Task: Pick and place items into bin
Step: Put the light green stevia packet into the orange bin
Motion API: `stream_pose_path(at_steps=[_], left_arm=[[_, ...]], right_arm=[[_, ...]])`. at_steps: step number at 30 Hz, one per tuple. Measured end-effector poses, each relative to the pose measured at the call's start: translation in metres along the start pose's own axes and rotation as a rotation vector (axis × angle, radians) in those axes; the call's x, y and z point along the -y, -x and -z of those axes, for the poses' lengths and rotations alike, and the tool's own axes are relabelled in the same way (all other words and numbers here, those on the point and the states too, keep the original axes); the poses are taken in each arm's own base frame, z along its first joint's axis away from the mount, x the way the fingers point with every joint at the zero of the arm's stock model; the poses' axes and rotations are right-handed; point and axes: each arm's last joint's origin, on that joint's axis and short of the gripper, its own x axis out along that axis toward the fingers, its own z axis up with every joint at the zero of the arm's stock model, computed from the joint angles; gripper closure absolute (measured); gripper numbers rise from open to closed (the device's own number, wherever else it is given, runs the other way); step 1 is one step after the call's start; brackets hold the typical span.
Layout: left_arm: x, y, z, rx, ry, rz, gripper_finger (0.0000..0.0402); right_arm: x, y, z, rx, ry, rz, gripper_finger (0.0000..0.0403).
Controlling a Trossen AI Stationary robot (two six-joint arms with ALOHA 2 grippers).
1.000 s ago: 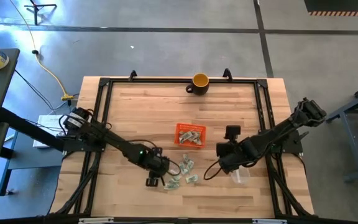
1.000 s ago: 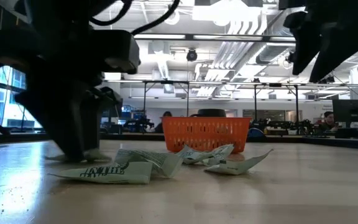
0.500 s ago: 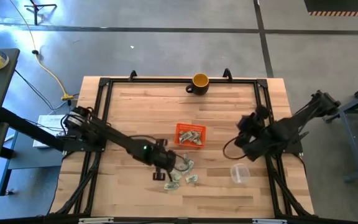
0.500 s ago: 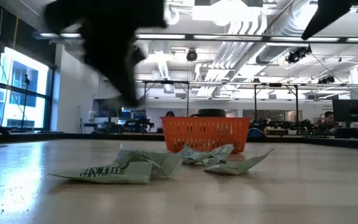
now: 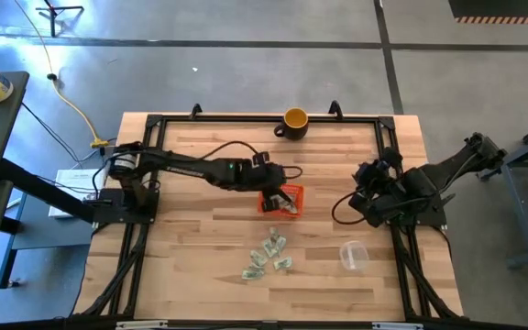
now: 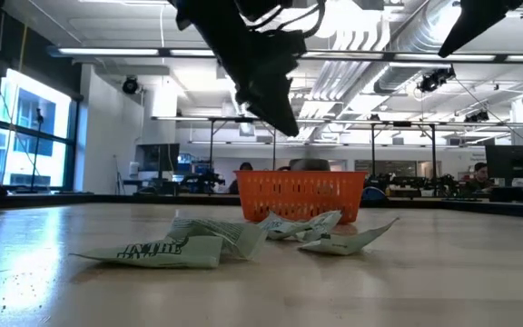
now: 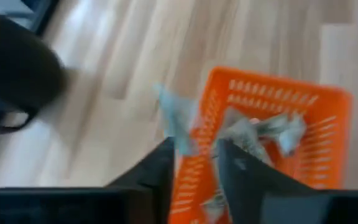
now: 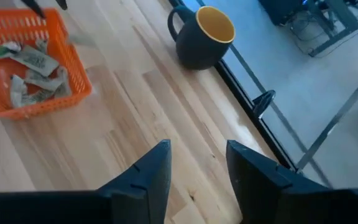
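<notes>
The orange perforated bin point(image 5: 282, 198) stands mid-table and holds several pale green and white wrapped pieces point(image 8: 33, 65). More wrapped pieces point(image 5: 267, 256) lie flat on the wood nearer the near edge, also seen in the low view point(image 6: 209, 242). My left gripper point(image 5: 278, 177) hovers over the bin's left far corner point(image 7: 213, 93), opening to release one wrapped piece point(image 7: 178, 121). In the low view it hangs above the bin point(image 6: 302, 195). My right gripper point(image 8: 197, 149) is open and holds nothing, raised to the right of the bin point(image 5: 367, 183). My left gripper releases one pale green wrapped piece point(image 7: 180, 127) from between its two fingers, which slant down from the table's left side. The piece is beyond the fingertips point(image 7: 166, 152), over the bin's wall.
A yellow mug with a dark outside point(image 5: 295, 120) stands at the table's far edge. A clear plastic cup point(image 5: 353, 255) stands near the right near part of the table. A black frame rail point(image 8: 253, 106) runs along the table's edges.
My left gripper has risen from the loose pieces near the near edge and swung toward the far edge, carrying one piece until it is over the bin. My right gripper has drawn back from the clear cup toward the far right and up; the cup stays standing.
</notes>
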Motion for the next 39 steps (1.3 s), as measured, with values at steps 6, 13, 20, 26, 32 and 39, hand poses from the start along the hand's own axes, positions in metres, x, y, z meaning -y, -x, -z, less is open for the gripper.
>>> stream_pose_path(at_steps=[6,13,20,26,32,39], left_arm=[[0.03,0.009,0.003,-0.02,0.032,0.202,0.0157],[0.074,0.038,0.023,-0.136,0.08,0.1,0.0164],[0.075,0.081,0.026,-0.199,0.314,0.104,0.0232],[0.098,0.128,0.036,-0.181,0.302,0.155,0.0265],[0.112,0.144,0.047,-0.2,0.475,0.112,0.0268],[0.113,0.145,0.047,-0.166,0.561,0.066,0.0268]], right_arm=[[-0.007,-0.003,-0.003,0.031,0.042,0.039,0.0224],[-0.003,-0.028,0.007,-0.116,-0.043,-0.003,0.0207],[0.004,-0.1,0.011,-0.237,-0.245,-0.32,0.0218],[-0.002,-0.134,0.007,-0.08,0.453,-0.405,0.0215],[-0.007,-0.18,-0.006,-0.05,0.629,-0.404,0.0199],[-0.021,-0.233,-0.025,-0.156,0.758,-0.443,0.0182]])
